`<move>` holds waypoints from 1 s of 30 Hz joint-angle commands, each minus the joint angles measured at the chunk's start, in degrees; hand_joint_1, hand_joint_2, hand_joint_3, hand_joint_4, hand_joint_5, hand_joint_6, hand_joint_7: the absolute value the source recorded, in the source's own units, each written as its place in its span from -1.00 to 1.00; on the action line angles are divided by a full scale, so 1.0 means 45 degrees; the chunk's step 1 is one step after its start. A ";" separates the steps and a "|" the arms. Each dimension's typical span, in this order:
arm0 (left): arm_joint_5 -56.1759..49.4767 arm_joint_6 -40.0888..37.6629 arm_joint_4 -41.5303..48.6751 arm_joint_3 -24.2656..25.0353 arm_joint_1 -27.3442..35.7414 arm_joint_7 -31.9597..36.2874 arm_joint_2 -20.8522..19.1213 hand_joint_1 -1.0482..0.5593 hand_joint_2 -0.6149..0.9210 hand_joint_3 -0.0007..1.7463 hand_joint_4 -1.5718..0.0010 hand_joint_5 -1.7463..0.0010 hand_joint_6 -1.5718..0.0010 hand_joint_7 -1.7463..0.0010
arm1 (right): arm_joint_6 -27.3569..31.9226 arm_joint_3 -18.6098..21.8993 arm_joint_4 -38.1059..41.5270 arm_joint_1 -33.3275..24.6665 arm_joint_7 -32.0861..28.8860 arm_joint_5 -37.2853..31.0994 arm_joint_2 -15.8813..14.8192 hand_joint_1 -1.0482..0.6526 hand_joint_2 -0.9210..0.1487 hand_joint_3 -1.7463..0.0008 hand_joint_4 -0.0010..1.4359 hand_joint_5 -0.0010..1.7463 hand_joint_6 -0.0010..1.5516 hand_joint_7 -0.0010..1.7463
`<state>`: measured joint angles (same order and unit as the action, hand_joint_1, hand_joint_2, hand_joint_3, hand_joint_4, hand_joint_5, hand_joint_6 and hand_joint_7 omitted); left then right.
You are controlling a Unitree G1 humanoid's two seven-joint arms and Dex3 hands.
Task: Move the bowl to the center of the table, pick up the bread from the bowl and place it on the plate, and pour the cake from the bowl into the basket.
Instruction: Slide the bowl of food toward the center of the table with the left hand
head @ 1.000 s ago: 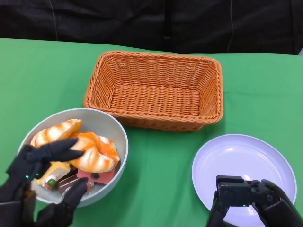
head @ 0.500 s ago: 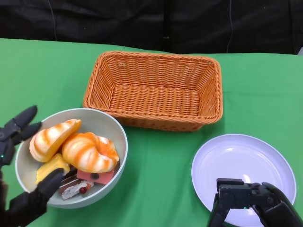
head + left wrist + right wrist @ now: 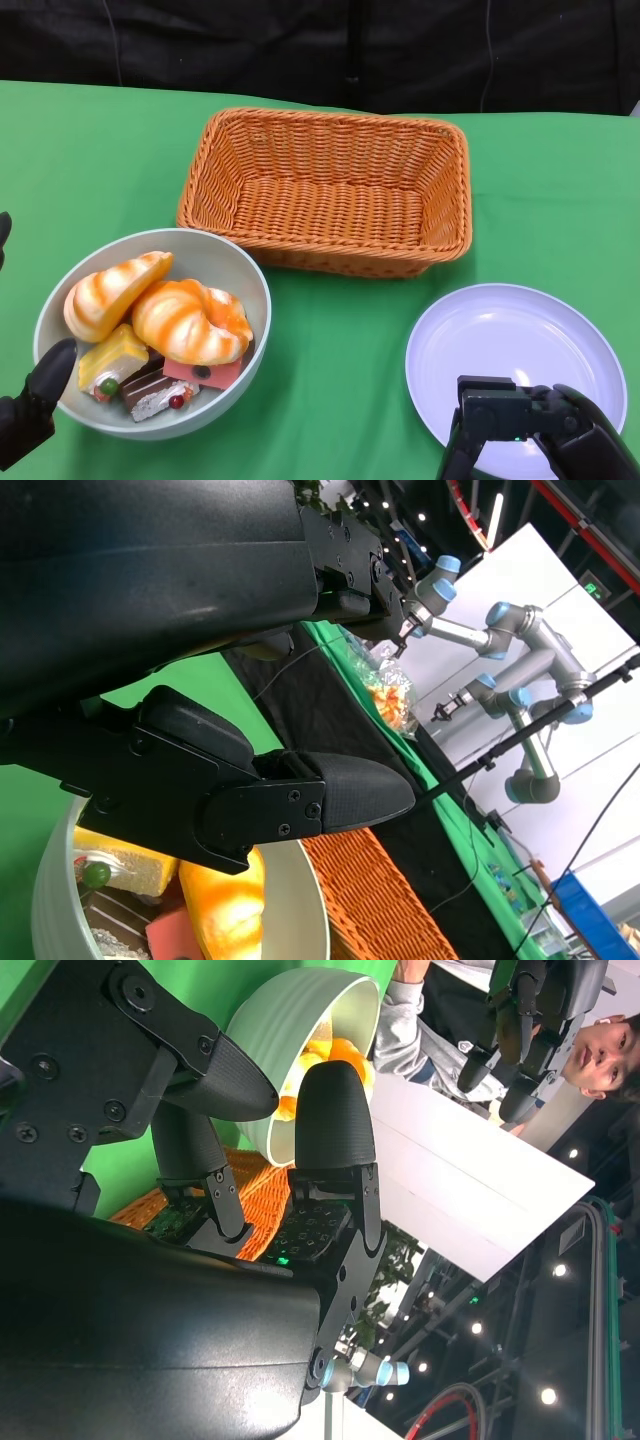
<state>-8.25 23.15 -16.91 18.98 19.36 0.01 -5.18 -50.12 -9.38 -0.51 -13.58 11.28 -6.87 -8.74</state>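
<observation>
1. Two hands show at the near edge of my head view: the left hand (image 3: 25,415) at 8 o'clock, the right hand (image 3: 540,430) at 5 o'clock.
2. My left hand holds nothing, its fingers spread wide; one fingertip sits just beside the bowl (image 3: 225,262) at the near-left rim, though I cannot tell whether it touches.
3. My right hand grips nothing that I can see; its fingers hang nearly closed over the near rim of the plate (image 3: 520,340).
4. From the right wrist view, those fingers (image 3: 335,1110) stand nearly closed with the bowl's outer wall visible beyond them.
5. From the left wrist view, one finger (image 3: 340,795) reaches across above the bowl's rim.
6. Pale and round, the bowl rests on the green table (image 3: 340,400) at 8 o'clock, left of centre, near the basket's front-left corner.
7. Inside it lie two orange-striped bread pieces, one (image 3: 105,290) at the left and one (image 3: 195,322) at the middle.
8. Cake pieces crowd the bowl's near side: a yellow piece (image 3: 110,355), a pink one (image 3: 205,373) and a dark one (image 3: 155,395).
9. Woven and orange, the basket (image 3: 330,185) stands at 12 o'clock, nothing visible in it.
10. White and bare, the plate lies at 4 o'clock, well apart from the bowl.
</observation>
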 commanded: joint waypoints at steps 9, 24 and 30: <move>0.1778 -0.2819 0.0958 0.0379 -0.0719 -0.0344 -0.0650 -0.71 1.00 -0.20 1.00 0.69 0.94 0.81 | 0.0128 0.0002 -0.0091 -0.0068 -0.0094 0.0125 -0.0053 0.02 0.53 -0.83 0.19 0.70 0.13 0.44; 0.5505 -0.6972 0.2197 0.0841 -0.1969 -0.1921 -0.1520 -0.64 1.00 -0.17 1.00 0.98 1.00 0.98 | 0.0169 -0.0009 -0.0323 -0.0181 -0.0028 0.0217 -0.0149 0.02 0.49 -0.82 0.18 0.70 0.12 0.44; 0.6613 -0.8219 0.2928 0.0971 -0.2493 -0.2859 -0.2100 -0.58 1.00 -0.13 0.98 0.99 0.99 0.99 | 0.0204 0.0007 -0.0339 -0.0192 -0.0003 0.0233 -0.0194 0.02 0.50 -0.83 0.18 0.70 0.11 0.44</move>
<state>20.79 -12.86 -4.76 22.52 8.88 -11.90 -13.07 -49.40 -9.48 -1.31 -14.07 11.30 -6.76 -8.82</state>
